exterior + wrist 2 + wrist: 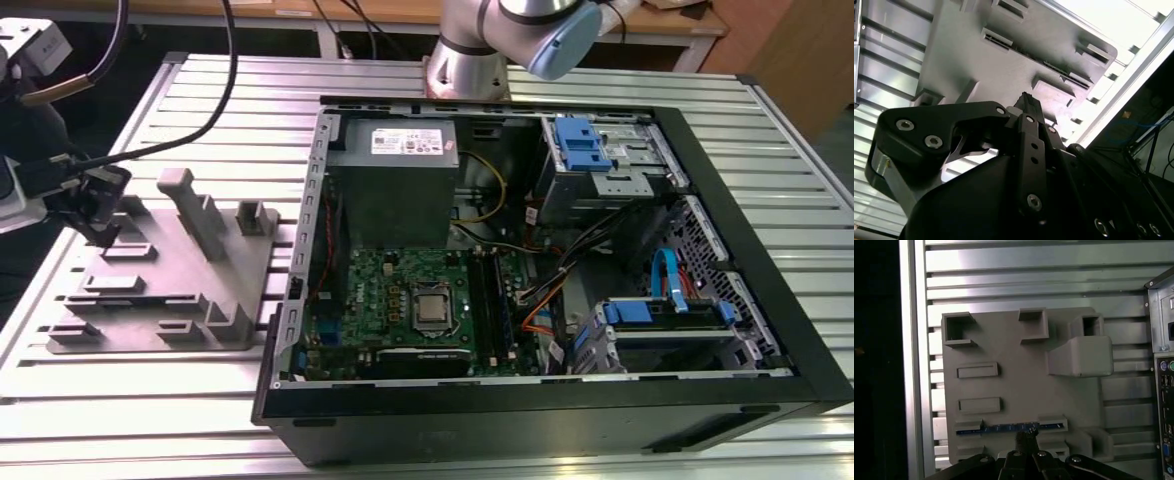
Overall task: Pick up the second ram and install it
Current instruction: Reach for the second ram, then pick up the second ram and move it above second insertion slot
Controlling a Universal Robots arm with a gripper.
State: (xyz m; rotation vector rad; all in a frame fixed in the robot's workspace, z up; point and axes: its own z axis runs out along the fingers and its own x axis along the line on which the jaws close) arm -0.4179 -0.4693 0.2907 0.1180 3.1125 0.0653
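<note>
At the fixture (154, 300) on the exterior view's left, your gripper (1025, 435) hangs at the middle of the ram (999, 429); it is closed, but not on it. The ram sits on edge in its slot, unlifted, so pickup and install are both left. Its long axis lies level, one end toward the case (534, 420).

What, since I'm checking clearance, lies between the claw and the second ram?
Nothing: in the first wrist view the claw sits right at the second ram, seated on edge in the grey fixture; no stretch shows between them.
</note>
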